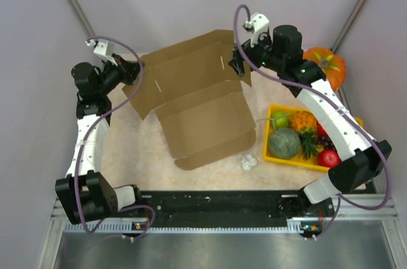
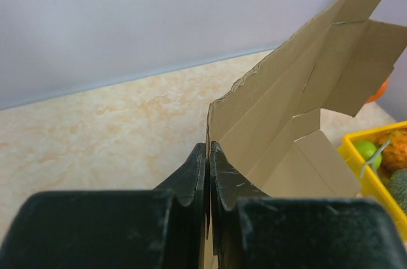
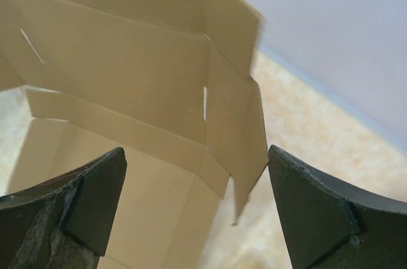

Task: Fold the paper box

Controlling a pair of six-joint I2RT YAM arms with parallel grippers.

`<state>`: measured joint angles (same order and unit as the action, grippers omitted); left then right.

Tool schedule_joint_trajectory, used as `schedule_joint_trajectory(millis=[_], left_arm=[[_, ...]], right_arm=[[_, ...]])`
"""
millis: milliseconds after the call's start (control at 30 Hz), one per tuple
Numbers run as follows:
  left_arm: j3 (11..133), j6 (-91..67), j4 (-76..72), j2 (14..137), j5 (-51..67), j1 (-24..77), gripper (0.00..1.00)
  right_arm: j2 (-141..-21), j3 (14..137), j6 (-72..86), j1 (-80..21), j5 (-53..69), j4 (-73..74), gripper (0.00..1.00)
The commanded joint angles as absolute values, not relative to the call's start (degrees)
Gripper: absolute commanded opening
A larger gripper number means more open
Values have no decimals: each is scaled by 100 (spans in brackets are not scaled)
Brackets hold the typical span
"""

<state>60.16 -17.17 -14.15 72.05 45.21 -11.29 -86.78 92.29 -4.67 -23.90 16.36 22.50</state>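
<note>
Paper box (image 1: 197,100) sits mid-frame in the top view, on the desk (image 1: 127,154). Its far panel and side flaps are tilted up and its near panels lie lower. Left pincer (image 1: 135,73) is at the box's upper-left flap. The wrist view shows its fingers pressed together, clamped on the cardboard edge. Right pincer (image 1: 238,64) is at the upper-right corner, fingers wide apart. A flap edge hangs just ahead between them; cannot tell whether it touches.
</note>
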Motion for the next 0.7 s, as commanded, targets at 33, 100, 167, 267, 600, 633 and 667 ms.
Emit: schedule_joint_trajectory(millis=[33, 100, 167, 267, 600, 633, 667], left_arm=[[6240, -695, -396, 6646, 4307, -941, 4], [6197, -563, -317, 6531, 4376, -897, 3], [6179, -466, -246, 6408, 4394, -862, 3], [6179, -326, -194, 6258, 4412, -826, 3], [6425, 193, 264, 6188, 4456, -677, 3], [6434, 202, 272, 6179, 4482, -677, 3], [6425, 246, 281, 6170, 4465, -659, 3]], right_arm=[[-8473, 10168, -2380, -3303, 132, 2970, 92], [-8516, 10458, -2679, -3471, 411, 2962, 91], [-8823, 10869, -3075, -3742, 878, 3014, 90], [-9447, 11598, -3568, -4042, 1361, 3225, 86], [-11117, 13386, -4060, -4315, 2619, 3920, 72], [-11179, 13394, -4095, -4350, 2602, 3920, 72], [-11232, 13412, -4131, -4377, 2558, 3920, 72]])
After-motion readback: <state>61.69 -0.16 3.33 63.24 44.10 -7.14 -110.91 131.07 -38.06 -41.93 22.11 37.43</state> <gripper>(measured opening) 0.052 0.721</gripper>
